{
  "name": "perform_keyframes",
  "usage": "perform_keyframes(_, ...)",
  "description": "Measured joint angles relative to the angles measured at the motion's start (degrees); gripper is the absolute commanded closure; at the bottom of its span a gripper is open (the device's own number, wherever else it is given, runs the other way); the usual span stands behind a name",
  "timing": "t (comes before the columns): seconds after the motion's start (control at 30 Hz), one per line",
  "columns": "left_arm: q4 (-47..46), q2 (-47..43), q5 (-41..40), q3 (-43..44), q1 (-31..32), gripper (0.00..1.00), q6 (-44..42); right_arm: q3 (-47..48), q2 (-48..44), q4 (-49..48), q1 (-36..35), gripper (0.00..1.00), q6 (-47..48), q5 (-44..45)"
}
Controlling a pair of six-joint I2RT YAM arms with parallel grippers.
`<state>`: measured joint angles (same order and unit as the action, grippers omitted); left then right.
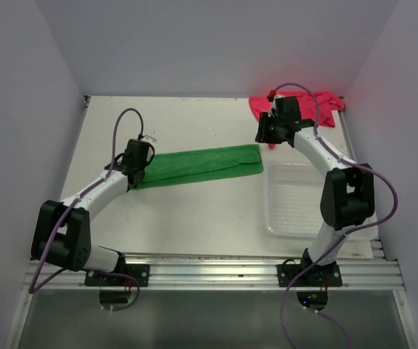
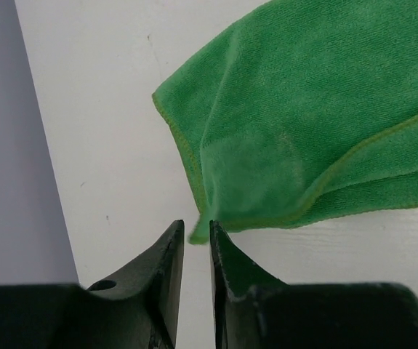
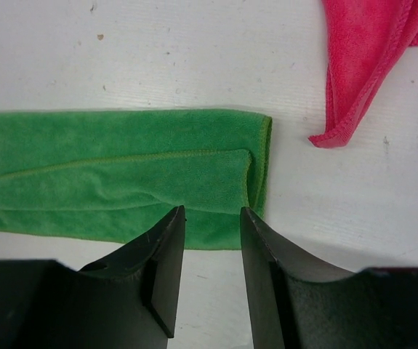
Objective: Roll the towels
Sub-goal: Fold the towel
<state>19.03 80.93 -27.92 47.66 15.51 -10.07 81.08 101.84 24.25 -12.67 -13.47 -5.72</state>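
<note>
Left gripper [image 2: 194, 227]: jaws parted a crack, nothing held. The corner of the bright green folded cloth towel [image 1: 201, 164] lies just off its tips. The towel lies central as a long strip, long axis left-right, left end slightly nearer. Right gripper [image 3: 212, 211]: jaws partly open, empty, over the strip's right end. Crumpled pink-red cloth towel [image 1: 318, 105]: far right, nearest the right arm.

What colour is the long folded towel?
Bright green; the towel shows best from the right wrist.

Bright even light; soft shadows; right wall [image 1: 390, 109] plain grey.
</note>
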Motion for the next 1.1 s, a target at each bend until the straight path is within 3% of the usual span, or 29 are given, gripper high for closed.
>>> perform_keyframes(0.37, 1.8, -0.2, -1.8, -0.1, -0.1, 0.46, 1.0, 2.3, 0.3, 0.9, 0.0, 0.55, -1.1, -0.1)
perform_keyframes(0.47, 2.1, -0.5, 0.7, 1.0, -2.0, 0.46, 2.4, 4.3, 1.2, 1.3, 0.0, 0.55, -1.7, 0.0)
perform_keyframes(0.73, 0.3, 5.6, 16.0, 12.0, -17.8, 0.47, 8.9, 13.0, 7.5, 4.0, 0.0, 0.56, -4.4, 0.5)
perform_keyframes(0.9, -1.3, 12.9, 27.0, 16.2, -23.2, 0.48, 13.4, 16.9, 11.7, 6.4, 0.0, 0.56, -5.8, 1.4)
perform_keyframes(1.1, -1.6, 17.6, 34.1, 16.2, -25.5, 0.49, 15.6, 23.2, 17.2, 10.2, 0.0, 0.55, -6.4, 3.4)
